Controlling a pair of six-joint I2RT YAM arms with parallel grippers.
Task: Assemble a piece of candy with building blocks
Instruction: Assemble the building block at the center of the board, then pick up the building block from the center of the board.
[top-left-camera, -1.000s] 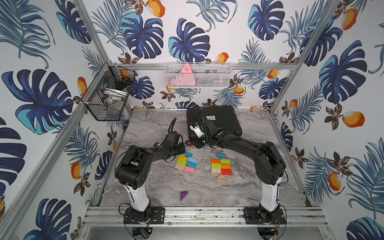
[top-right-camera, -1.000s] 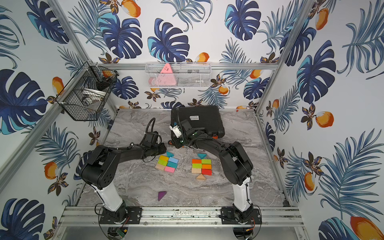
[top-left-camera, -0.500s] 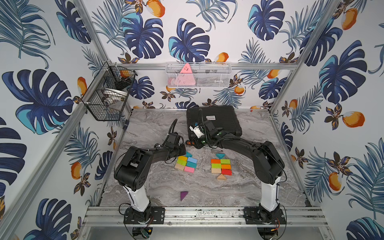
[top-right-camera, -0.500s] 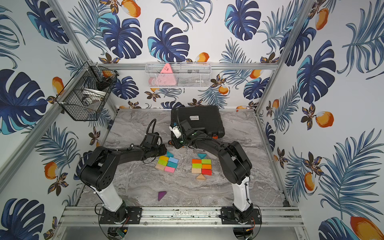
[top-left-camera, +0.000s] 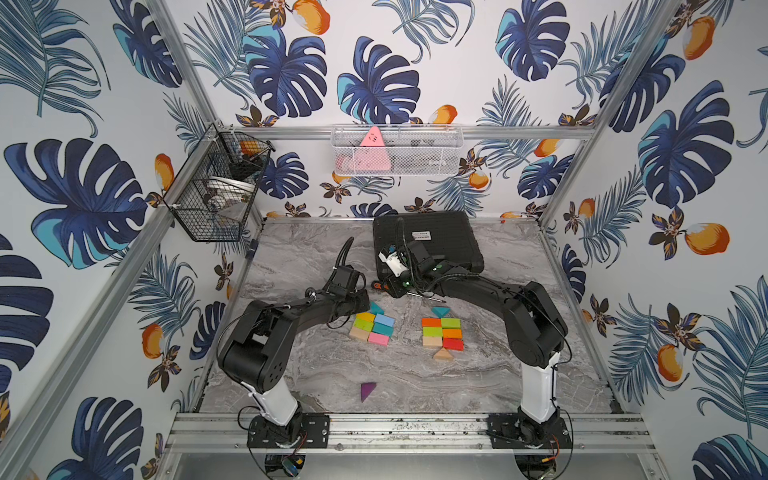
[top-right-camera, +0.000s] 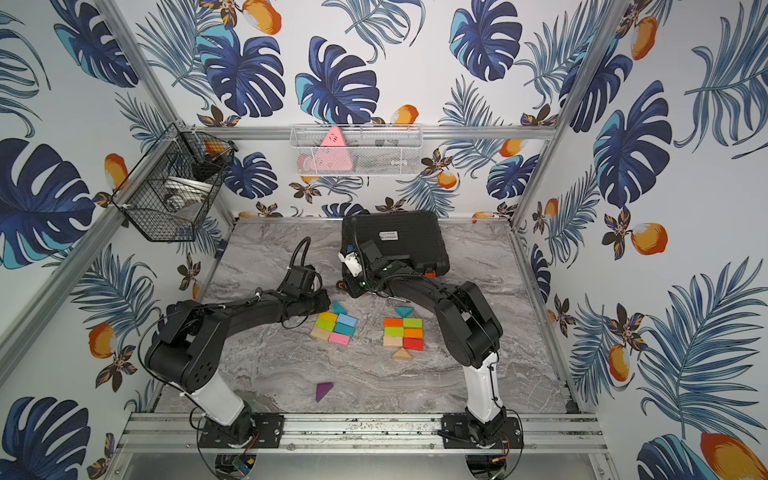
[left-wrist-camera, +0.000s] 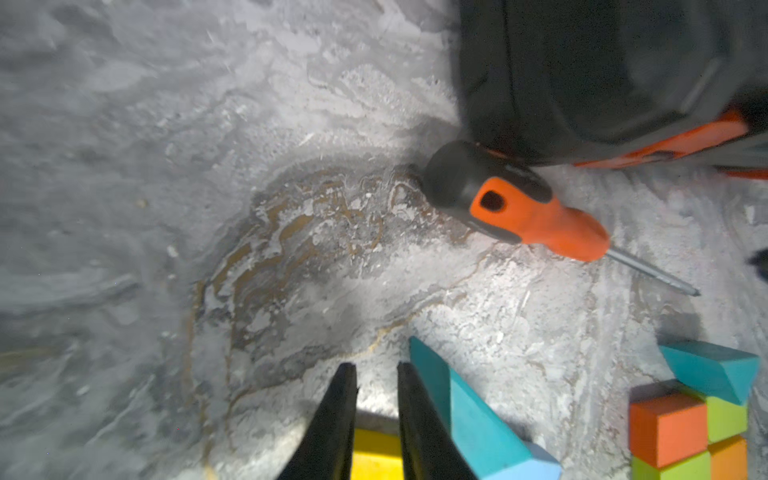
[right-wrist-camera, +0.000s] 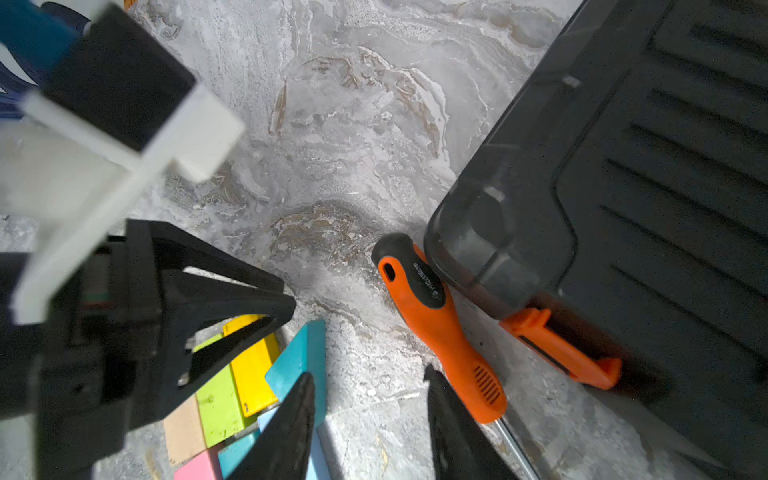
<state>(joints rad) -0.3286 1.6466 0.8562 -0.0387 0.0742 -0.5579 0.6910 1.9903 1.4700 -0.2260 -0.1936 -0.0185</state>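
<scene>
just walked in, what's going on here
Two arms are building block candies. The candy by the right arm looks complete, a triangle at each end. The other candy has only a teal triangle; a purple triangle lies loose. The left arm's fingers, slightly open and empty, sit beside the teal triangle; the right arm's fingers are open and empty.

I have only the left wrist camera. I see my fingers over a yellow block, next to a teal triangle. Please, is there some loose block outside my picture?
Observer: Yes, a purple triangle lies alone near the front rail.
Operator: Thank you. What is at the near end of my group?
Observer: A pink block beside a plain wood block; no triangle closes that end.
Operator: And the right gripper?
Observer: It is open and empty, beside the screwdriver.
</scene>
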